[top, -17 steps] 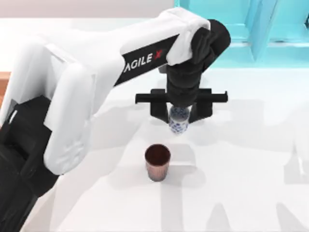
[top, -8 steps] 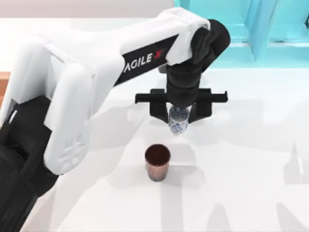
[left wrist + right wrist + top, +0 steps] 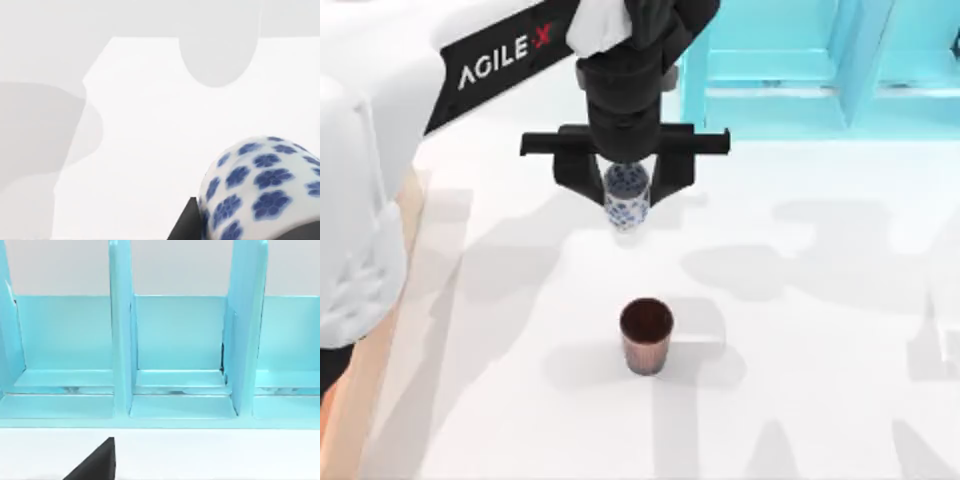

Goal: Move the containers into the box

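My left gripper is shut on the white vase with blue flowers, holding it above the table at the back centre. Up close in the left wrist view, the vase hangs over bare white table. The dark reddish-brown ribbed cup stands upright on the table, nearer the front than the vase and apart from it. A light-brown strip of the box shows at the left edge, mostly hidden under my left arm. A dark part of my right gripper faces the shelf unit.
A turquoise shelf unit stands along the back right; its open compartments face the right wrist camera. White table spreads around the cup and to the right.
My left gripper has risen and moved left and toward the back with the vase in it. The brown cup has not moved.
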`<state>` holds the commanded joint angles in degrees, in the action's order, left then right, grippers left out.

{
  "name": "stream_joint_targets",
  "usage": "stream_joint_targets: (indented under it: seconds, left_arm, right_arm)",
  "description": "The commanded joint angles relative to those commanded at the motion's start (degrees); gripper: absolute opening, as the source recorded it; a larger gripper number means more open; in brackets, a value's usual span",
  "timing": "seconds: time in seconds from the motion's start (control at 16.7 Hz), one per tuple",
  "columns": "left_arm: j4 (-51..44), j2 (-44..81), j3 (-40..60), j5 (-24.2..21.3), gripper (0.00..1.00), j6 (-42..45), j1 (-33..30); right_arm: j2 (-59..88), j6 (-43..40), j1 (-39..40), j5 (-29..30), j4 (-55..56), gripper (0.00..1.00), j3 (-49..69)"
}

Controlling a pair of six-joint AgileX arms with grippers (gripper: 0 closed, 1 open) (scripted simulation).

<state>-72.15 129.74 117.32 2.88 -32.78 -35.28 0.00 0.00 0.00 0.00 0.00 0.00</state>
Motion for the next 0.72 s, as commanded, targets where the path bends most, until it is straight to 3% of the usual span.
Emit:
stream_joint_targets:
  seconds: [0.54, 0.72]
  left_arm:
    - [-3.19, -5.80, -2.98, -0.23, 0.00, 3.95, 4.07]
    - [-3.07, -10.64, -7.46, -1.12, 0.00, 9.23, 9.71]
  right_arm:
    - [0.00, 0.00, 0.00, 0.00, 0.00, 1.00, 0.00]
    - [0.00, 0.00, 0.00, 0.00, 0.00, 1.00, 0.00]
